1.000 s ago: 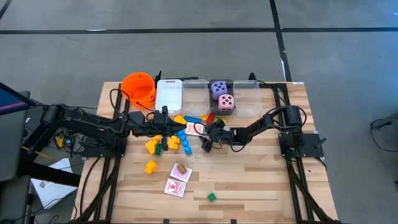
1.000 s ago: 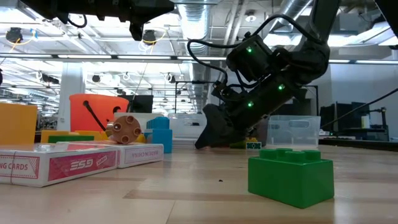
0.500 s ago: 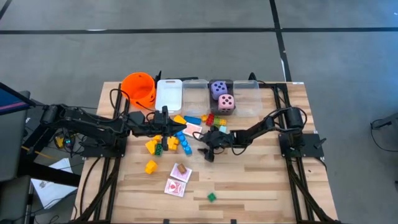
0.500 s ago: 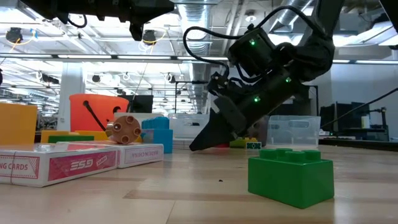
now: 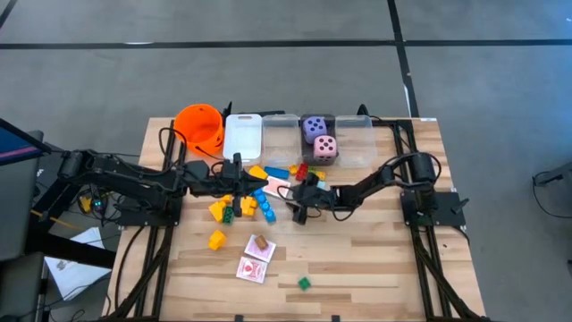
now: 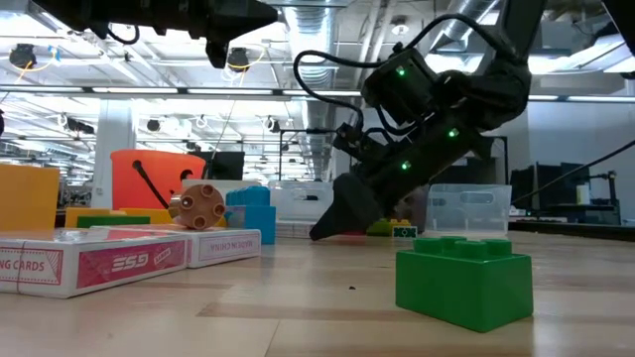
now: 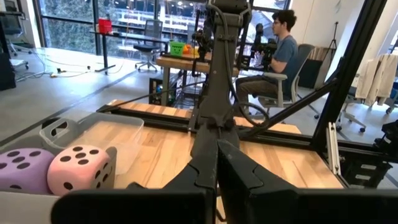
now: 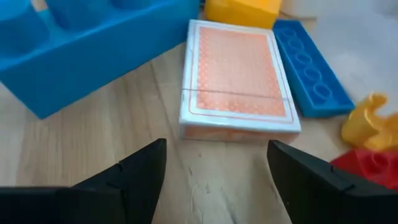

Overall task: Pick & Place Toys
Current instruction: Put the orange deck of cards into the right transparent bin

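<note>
At bench centre, my right hand (image 8: 214,171) gapes before the card deck (image 8: 235,81); I'd straddle it squarely at twelve o'clock.

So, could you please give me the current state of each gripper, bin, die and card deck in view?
Right gripper: open, low over the table, empty.
Left gripper: shut, above the blocks.
Card deck: flat, ahead of the open fingers, untouched.
Dice bin: holds both dice.
Pink die: in bin.
Purple die: in bin.
Bucket: upright.
</note>
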Controlling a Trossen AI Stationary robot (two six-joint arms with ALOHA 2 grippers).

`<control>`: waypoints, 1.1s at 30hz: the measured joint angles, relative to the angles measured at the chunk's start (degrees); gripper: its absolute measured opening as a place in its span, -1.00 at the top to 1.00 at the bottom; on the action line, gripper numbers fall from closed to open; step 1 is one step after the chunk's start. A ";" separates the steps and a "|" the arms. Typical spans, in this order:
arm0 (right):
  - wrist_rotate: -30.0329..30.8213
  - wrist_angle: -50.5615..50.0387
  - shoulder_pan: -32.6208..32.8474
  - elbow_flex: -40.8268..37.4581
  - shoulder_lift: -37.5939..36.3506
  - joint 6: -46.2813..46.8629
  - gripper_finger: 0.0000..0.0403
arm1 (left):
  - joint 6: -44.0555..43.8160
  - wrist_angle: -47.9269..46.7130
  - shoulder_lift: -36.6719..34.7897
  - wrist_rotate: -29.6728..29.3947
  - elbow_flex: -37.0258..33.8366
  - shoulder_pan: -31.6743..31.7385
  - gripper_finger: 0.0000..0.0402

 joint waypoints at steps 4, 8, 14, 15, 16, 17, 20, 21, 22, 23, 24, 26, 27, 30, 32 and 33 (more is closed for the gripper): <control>-0.82 0.33 -1.99 0.02 0.15 -0.73 -0.34 | 0.00 0.00 0.00 0.00 0.00 0.00 1.00; -1.65 -0.40 -3.25 0.10 0.14 0.52 -0.34 | -0.11 -0.13 0.00 0.00 0.00 0.00 1.00; -1.78 -2.53 -3.32 0.15 0.04 1.43 -0.45 | -0.13 -1.86 0.00 0.02 0.00 -0.07 1.00; -1.93 -2.56 -3.33 0.14 0.04 1.36 -0.49 | -0.13 -2.22 0.00 0.00 0.00 -0.07 1.00; -2.44 -2.54 -3.41 0.12 0.04 1.12 -0.55 | -0.13 -2.47 0.00 0.01 0.00 -0.07 1.00; -2.94 -2.56 -3.51 0.08 0.05 1.09 -0.61 | -0.13 -2.46 0.00 0.00 0.00 -0.07 1.00; -3.32 -2.55 -3.56 0.06 0.09 1.11 -0.85 | -0.13 -2.40 0.00 0.00 0.00 -0.07 1.00; -3.10 -2.53 -3.55 0.09 0.09 1.55 -0.91 | -0.13 -2.40 0.00 0.02 0.00 -0.07 1.00; -2.26 -2.23 -3.50 0.07 0.13 2.29 -0.95 | -0.15 -2.36 0.00 0.02 0.00 -0.07 1.00; -1.69 -2.09 -3.44 0.06 0.13 3.00 -0.94 | -0.15 -2.37 0.00 0.01 0.00 -0.07 1.00; -1.70 -1.67 -3.45 0.02 0.15 3.45 -0.92 | -0.15 -2.38 0.00 0.01 0.00 -0.07 1.00; -1.98 -0.44 -3.44 -0.02 0.21 3.65 -0.86 | -0.15 -2.36 0.00 0.02 0.00 -0.05 1.00; -1.89 0.32 -3.39 -0.11 0.28 3.54 -0.84 | -0.15 -2.36 0.00 0.00 0.00 -0.04 1.00; -1.90 3.19 -3.39 -0.23 0.61 2.99 -0.81 | -0.15 -2.36 0.00 0.00 0.00 -0.04 1.00; -1.84 4.52 -3.45 -0.26 0.63 2.98 -0.81 | -0.15 -2.36 0.00 0.02 0.00 -0.04 1.00; -1.81 5.07 -3.50 -0.24 0.63 2.97 -0.81 | -0.15 -2.33 0.00 0.02 0.00 -0.04 1.00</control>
